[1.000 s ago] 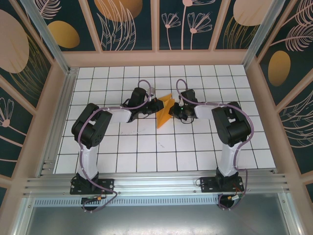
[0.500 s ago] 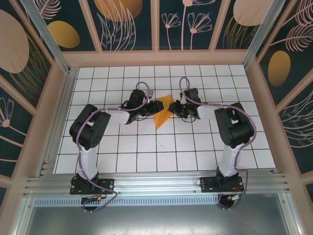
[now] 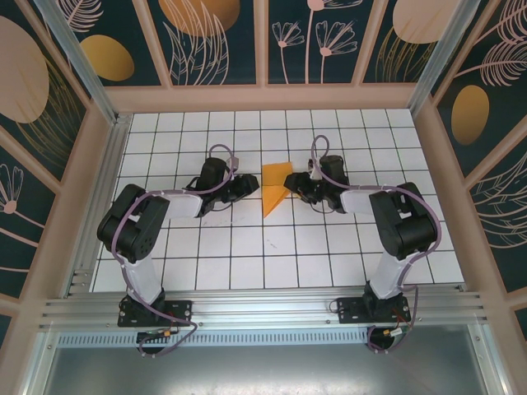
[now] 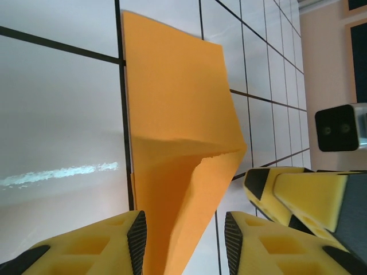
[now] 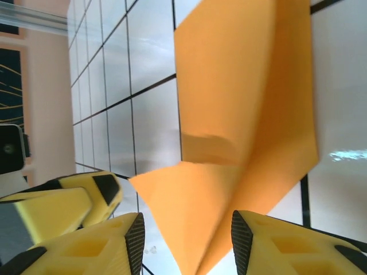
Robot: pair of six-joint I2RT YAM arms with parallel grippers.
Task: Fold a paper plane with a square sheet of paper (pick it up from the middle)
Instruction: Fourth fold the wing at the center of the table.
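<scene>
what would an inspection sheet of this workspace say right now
surface: white grid-tiled table, bare around the arms
job's things: orange paper plane, folded to a point, lying on the table between the arms
clutter: nothing seen
grippers: left gripper and right gripper both open, yellow fingers not clamping the paper
cables: purple cables loop along both arms, off the paper
surroundings: leaf-pattern wall panels; aluminium frame rail at the near edge

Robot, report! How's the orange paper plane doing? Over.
Left gripper open, right gripper open, flanking paper plane. Plane lying on table. Nothing blocking.
</scene>
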